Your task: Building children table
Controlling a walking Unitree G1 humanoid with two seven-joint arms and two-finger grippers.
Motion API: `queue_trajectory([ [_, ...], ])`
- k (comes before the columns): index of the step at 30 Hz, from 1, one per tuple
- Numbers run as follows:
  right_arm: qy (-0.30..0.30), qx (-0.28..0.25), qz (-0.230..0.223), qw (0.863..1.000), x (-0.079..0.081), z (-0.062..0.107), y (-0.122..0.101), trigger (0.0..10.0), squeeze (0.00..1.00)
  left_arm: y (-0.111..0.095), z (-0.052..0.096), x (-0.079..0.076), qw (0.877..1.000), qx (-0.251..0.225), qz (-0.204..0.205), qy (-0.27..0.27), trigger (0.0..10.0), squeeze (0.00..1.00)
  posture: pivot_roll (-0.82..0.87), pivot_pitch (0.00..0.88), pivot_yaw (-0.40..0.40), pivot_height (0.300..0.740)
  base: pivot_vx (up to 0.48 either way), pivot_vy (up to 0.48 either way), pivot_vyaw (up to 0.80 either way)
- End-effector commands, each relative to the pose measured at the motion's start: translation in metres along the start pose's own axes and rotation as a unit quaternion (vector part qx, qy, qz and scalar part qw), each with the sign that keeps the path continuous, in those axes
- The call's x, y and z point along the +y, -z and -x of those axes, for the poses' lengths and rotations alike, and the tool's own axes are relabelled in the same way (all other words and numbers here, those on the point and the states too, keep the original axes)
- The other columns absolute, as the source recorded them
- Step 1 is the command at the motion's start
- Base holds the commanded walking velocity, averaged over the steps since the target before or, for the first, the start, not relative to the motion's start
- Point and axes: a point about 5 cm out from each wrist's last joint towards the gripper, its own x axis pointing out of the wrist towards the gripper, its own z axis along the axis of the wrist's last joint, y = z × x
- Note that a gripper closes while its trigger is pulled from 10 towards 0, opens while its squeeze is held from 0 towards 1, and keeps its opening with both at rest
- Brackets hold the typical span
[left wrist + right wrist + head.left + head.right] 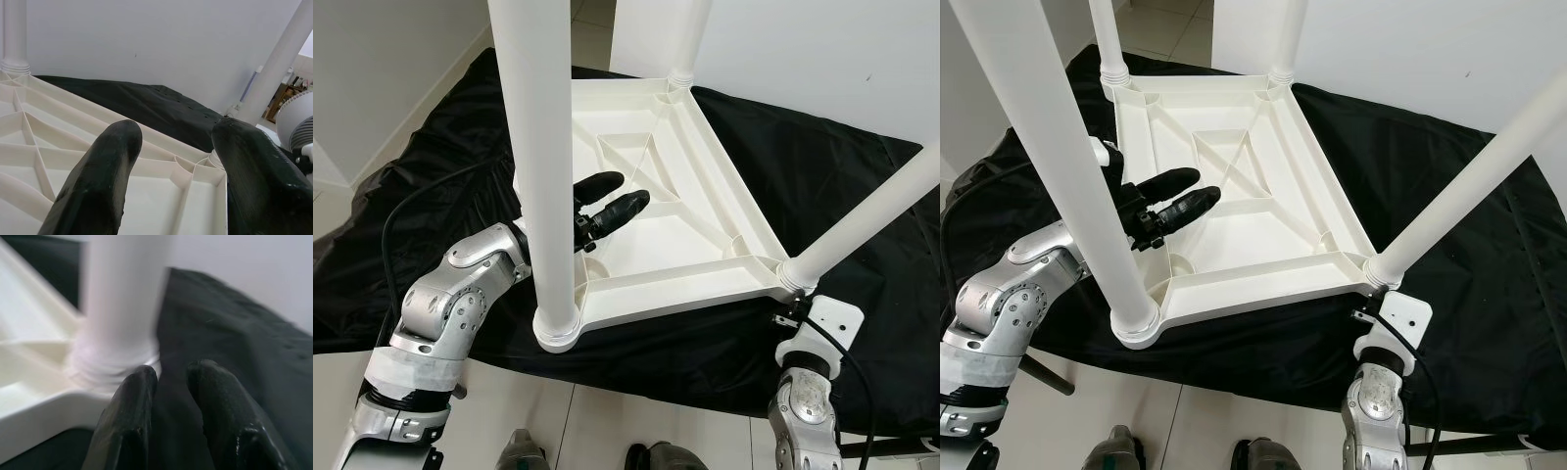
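Upside down on a black cloth (862, 196) lies the white table top (675, 196), ribbed underside up, with four legs standing in its corner sockets. Seen from the head, the near left leg (543, 176) rises at about 7 o'clock of the top and the near right leg (862, 220) at about 4 o'clock; two more stand at the far corners.

At 9 o'clock the left gripper (612, 201) reaches past the near left leg and hovers over the ribs, its two black fingers (98, 181) spread apart and holding nothing. At 5 o'clock the right gripper (171, 382) sits low just beside the base of the near right leg, fingers a little apart, not clamped on it.

With all legs in, I'd judge the work is seating them firmly. To do it well, the right fingers should close square around that leg close to its collar (110, 360), while the left steadies the top so it cannot skid on the cloth.
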Motion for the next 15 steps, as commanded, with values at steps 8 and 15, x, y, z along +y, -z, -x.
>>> queue_trajectory([
  [8, 0.069, -0.045, 0.011, 0.997, -0.004, -0.015, -0.016, 10.0, 0.0, 0.001, 0.002, -0.018, 0.991, 0.017, 0.0, 0.132, 10.0, 0.0, 0.13, 0.115, -0.092, 0.74, 0.0, 0.0, 0.0],
  [15, 0.074, -0.056, 0.011, 0.996, -0.001, -0.023, -0.02, 10.0, 0.0, 0.0, 0.003, -0.021, 0.99, 0.02, 0.001, 0.137, 10.0, 0.0, 0.14, 0.114, -0.089, 0.74, 0.0, 0.0, 0.0],
])
